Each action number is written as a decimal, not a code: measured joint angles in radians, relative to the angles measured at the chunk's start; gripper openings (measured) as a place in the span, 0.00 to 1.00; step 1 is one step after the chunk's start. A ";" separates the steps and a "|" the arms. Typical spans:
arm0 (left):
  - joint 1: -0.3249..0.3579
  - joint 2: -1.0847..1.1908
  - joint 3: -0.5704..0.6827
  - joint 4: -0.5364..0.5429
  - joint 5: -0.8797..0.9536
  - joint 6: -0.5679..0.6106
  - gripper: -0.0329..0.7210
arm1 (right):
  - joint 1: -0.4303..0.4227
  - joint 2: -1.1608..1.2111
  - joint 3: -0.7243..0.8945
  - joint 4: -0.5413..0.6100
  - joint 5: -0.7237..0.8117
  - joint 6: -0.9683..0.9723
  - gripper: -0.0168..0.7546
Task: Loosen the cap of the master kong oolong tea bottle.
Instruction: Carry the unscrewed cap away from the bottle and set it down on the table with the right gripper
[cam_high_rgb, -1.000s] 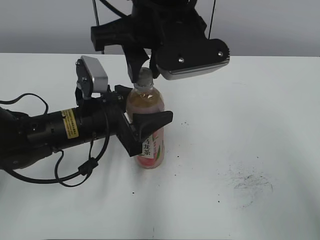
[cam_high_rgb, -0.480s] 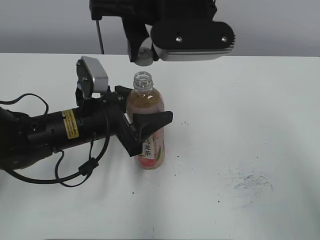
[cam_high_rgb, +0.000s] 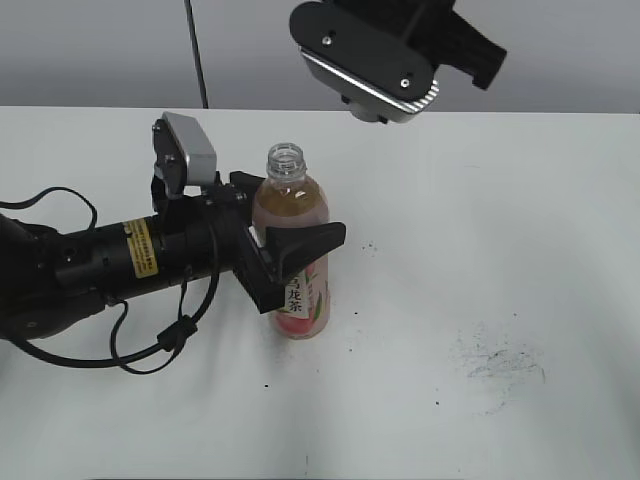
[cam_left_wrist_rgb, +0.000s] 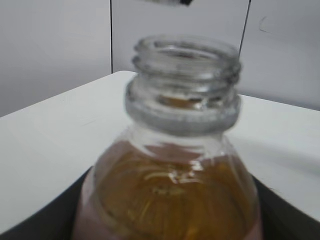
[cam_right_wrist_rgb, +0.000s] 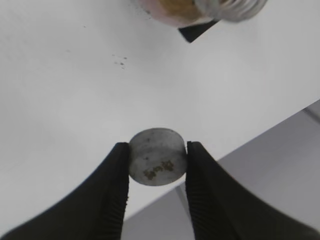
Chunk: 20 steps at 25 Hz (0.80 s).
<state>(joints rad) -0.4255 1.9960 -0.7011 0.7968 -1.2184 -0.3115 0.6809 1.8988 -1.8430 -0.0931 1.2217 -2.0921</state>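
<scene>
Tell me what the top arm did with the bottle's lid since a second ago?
The right gripper twisted the cap off, lifted it away and swung up to the right; its fingers pinch it now. The bottle stands open at the neck. The left gripper stayed clamped round the bottle, which has not moved on the table.

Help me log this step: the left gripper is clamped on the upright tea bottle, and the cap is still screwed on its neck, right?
Not quite. The cap is off, pinched between the fingers of the right gripper, as the right wrist view shows; the left wrist view shows the bare threaded neck. The rest holds: the left gripper clamps the upright master kong oolong tea bottle.
</scene>
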 joint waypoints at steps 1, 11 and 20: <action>0.000 0.000 0.000 0.000 0.000 0.000 0.63 | -0.020 0.000 0.019 -0.001 0.000 0.087 0.37; 0.000 0.000 0.000 0.000 0.000 -0.001 0.63 | -0.185 0.070 0.221 0.062 -0.001 0.850 0.37; 0.000 0.000 0.000 0.000 0.000 -0.001 0.63 | -0.195 0.241 0.277 0.008 -0.011 1.186 0.37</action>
<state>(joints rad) -0.4255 1.9960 -0.7011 0.7968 -1.2184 -0.3124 0.4856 2.1401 -1.5655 -0.0853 1.2109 -0.9058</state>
